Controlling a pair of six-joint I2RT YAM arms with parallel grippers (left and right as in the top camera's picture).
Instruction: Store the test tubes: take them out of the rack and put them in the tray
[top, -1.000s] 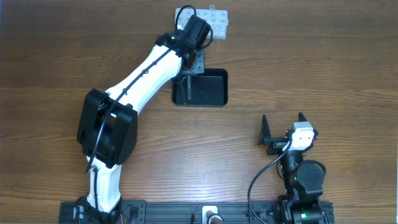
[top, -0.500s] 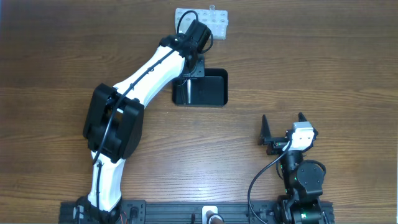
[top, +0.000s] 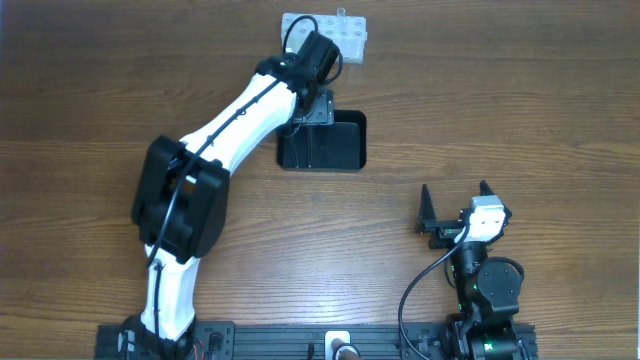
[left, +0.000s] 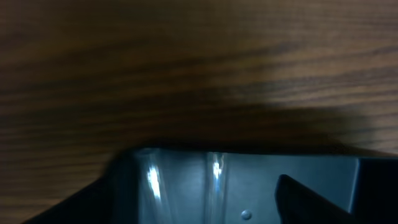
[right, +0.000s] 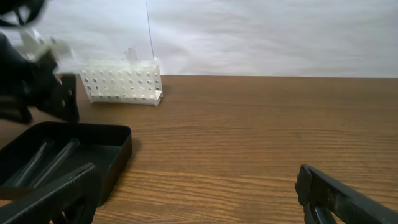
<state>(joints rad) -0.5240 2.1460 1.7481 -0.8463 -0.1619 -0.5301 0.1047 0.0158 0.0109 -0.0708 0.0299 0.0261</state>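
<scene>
**Left gripper** (top: 318, 108): fingers spread, nothing between them. It hovers low over the tray's far edge, probably so that glass goes down gently.

**Tubes** (left: 216, 183): two, directly beneath the gripper. They lie side by side on the tray floor, crosswise, so they cannot roll out.

**Tray** (top: 363, 140): black, with walls, under and just in front of the gripper.

**Rack** (top: 352, 38): white, close behind the gripper, within short reach. One more tube (right: 130, 55) seems to stand in it.

**Right gripper** (top: 455, 202): wide apart, empty, parked well away, clear of the work.

**Writing**: none legible.
</scene>
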